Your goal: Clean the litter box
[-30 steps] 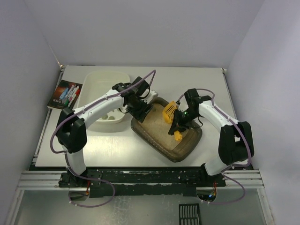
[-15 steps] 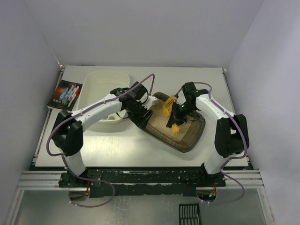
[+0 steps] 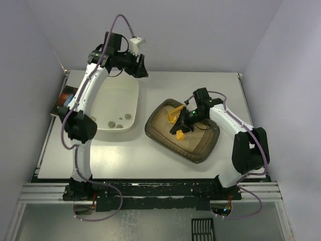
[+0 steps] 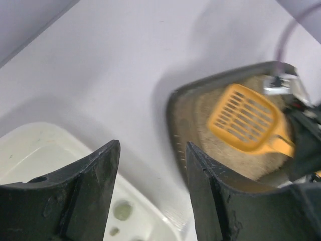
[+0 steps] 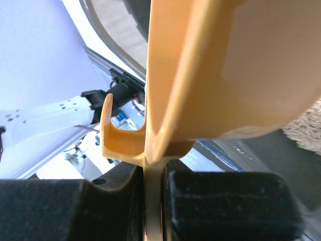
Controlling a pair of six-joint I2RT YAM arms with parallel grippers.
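The litter box (image 3: 201, 155), a dark translucent tray of beige litter, lies right of centre on the table; the left wrist view shows its rim (image 4: 173, 113) from above. My right gripper (image 3: 189, 118) (image 5: 153, 173) is shut on the handle of an orange slotted scoop (image 3: 174, 115) (image 5: 210, 75), whose head (image 4: 245, 118) rests low over the litter at the tray's far left end. My left gripper (image 3: 140, 67) (image 4: 150, 150) hangs high above the table's back left, open with nothing between its fingers.
A cream-white tub (image 3: 130, 90) (image 4: 35, 145) holding a few grey-green clumps (image 3: 119, 122) (image 4: 123, 210) sits left of the litter box. A box of markers (image 3: 64, 98) lies at the table's left edge. A black grille (image 3: 203, 230) lies below the arm bases.
My left arm has let go of the litter box's left rim and swung up to the back left. The right gripper moved the scoop leftward and lower into the tray, which has shifted slightly.
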